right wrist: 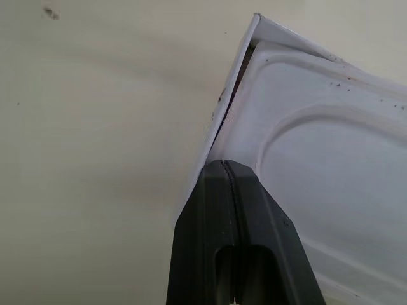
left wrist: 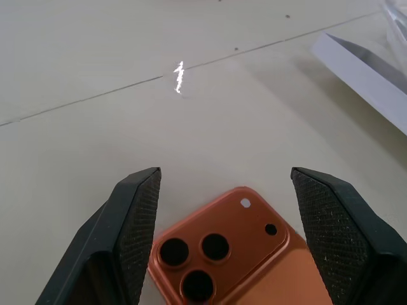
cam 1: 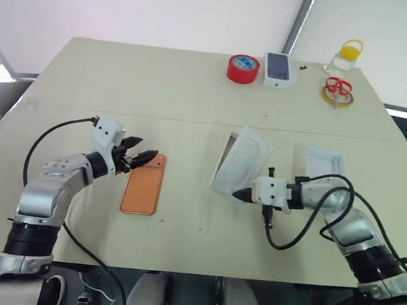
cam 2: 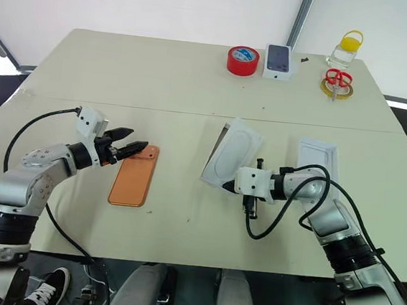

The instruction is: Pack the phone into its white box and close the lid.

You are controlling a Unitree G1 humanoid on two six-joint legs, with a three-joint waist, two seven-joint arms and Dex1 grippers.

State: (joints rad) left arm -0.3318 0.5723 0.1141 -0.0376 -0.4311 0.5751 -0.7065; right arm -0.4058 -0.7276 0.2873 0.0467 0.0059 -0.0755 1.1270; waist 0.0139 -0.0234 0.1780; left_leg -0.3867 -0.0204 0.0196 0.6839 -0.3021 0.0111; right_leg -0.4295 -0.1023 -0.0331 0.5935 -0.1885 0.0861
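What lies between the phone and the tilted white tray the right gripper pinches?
Nothing: bare table separates the phone from the tilted tray, as the left eye view shows. The right gripper is shut on the tray's lower edge.

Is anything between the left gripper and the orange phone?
Nothing visible. The left gripper is open, just over the camera end of the phone, which lies flat on the table with bare tabletop around it.

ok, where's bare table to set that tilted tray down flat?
Free: the strip between the phone and the tilted white tray that the right gripper pinches, and the stretch behind it up to the red tape. Crowded: far right corner, and beside the other tray.
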